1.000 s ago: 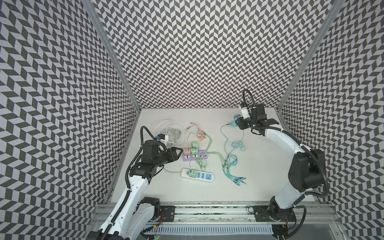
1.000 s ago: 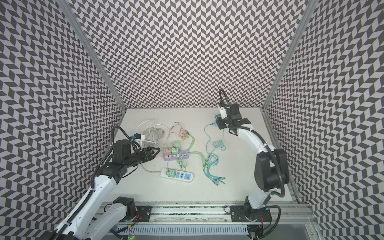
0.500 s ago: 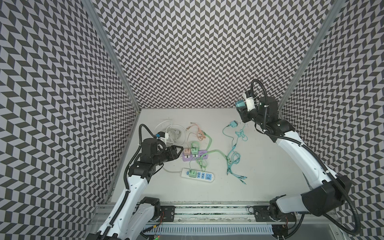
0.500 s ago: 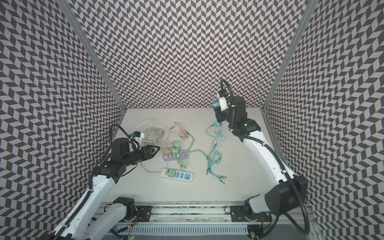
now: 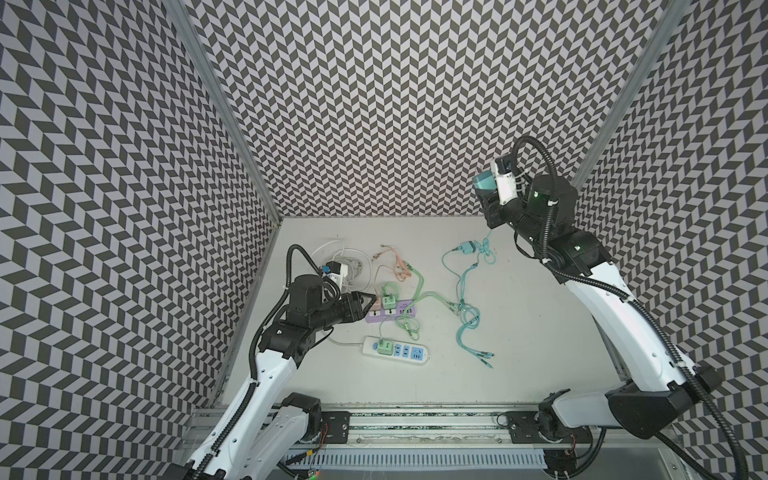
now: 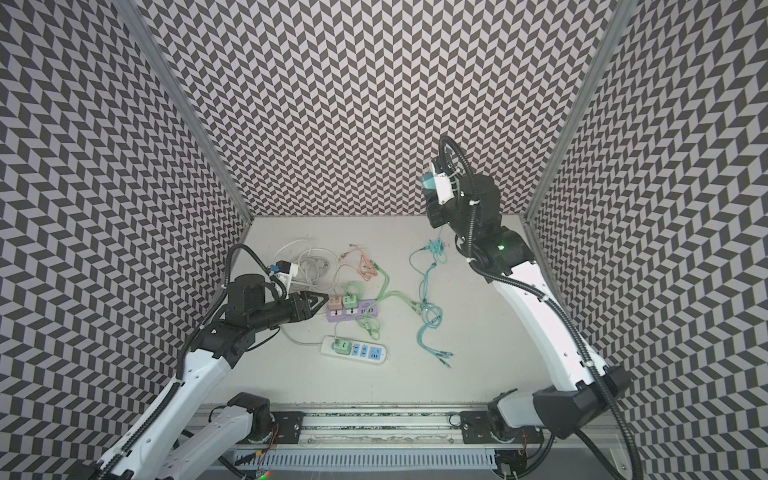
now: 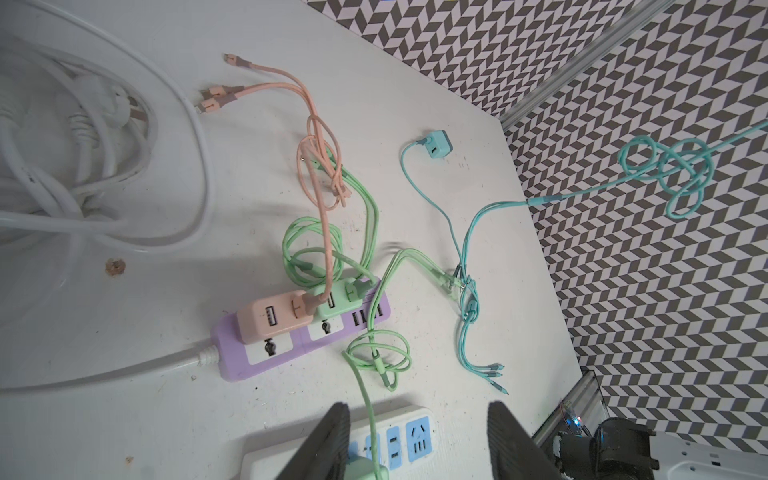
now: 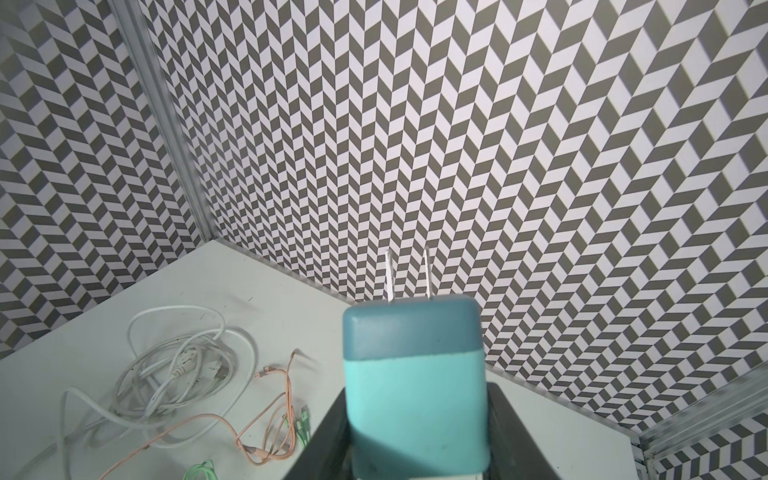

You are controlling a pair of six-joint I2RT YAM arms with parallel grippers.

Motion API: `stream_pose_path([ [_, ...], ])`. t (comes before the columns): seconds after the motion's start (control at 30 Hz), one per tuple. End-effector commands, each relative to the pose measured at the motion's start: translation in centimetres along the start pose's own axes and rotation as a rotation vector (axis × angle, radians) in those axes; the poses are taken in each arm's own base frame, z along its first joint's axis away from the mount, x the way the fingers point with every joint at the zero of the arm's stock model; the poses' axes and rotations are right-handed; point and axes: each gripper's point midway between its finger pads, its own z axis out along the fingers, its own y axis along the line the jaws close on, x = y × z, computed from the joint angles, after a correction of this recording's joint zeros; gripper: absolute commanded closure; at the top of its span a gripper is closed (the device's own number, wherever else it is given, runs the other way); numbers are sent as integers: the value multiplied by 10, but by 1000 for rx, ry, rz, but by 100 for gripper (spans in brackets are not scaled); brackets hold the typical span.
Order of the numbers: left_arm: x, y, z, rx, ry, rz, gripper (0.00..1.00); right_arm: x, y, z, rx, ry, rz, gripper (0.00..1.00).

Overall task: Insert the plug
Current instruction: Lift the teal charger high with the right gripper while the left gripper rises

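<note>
So the right claw (image 8: 415, 428) is clamping down on the two-tone teal cube-shaped plastic plug (image 8: 411, 353). It's gripping the lighter back half from both sides, so the two bare metal prongs (image 8: 409, 274) are sticking out free at the front. Makes sense to me: you can't push prongs into a socket if the fingers are covering them. In both top views the plug (image 5: 482, 181) is hanging way up near the back wall, well apart from everything on the white tabletop (image 5: 519, 332). A thin teal cable (image 7: 544, 199) is trailing up off the table towards that arm, but I can't tell if it's actually attached to the plug.

The left claw (image 7: 419, 440) is sitting low with its jaws spread apart, grabbing nothing. Through the gap I'm only seeing the white plastic power strip with blue sockets (image 5: 397, 352) and a light green cable (image 7: 362, 395). In a top view its tips are pointing at the end of the purple plastic power strip (image 6: 332, 318), just beside the pink adapter block (image 6: 334, 302). Whether they're touching it, I can't tell. My guess is it's parked there to steady a strip during the push.

Both strips are showing free sockets, so I'm guessing the plug is heading for one of those, and it's going to need turning prongs-down first.
</note>
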Motion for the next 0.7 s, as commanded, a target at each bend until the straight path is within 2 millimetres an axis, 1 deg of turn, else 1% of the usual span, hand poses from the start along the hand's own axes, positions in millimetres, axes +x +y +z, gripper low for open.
stream_pose_path([
  [0.0, -9, -9, -4, 9, -30, 20, 44, -46, -13, -30, 53, -132, -23, 68],
  [0.13, -9, -14, -3, 22, -30, 22, 44, -61, -12, -45, 43, -176, -23, 68],
  [0.2, -10, -16, -4, 27, -30, 27, 44, -63, -8, -49, 18, -178, -23, 68],
  [0.3, -12, -22, -5, 44, -33, 37, 44, -57, 6, -53, -52, -167, -21, 68],
  [0.43, -17, -36, -8, 100, -36, 56, 43, -35, 29, -54, -150, -134, -7, 68],
  [0.5, -19, -45, -11, 134, -37, 67, 40, -19, 43, -55, -213, -115, 3, 68],
  [0.63, -24, -64, -20, 208, -45, 93, 31, 11, 76, -65, -372, -96, 31, 68],
  [0.67, -25, -70, -23, 231, -49, 98, 29, 22, 83, -66, -404, -87, 42, 68],
])
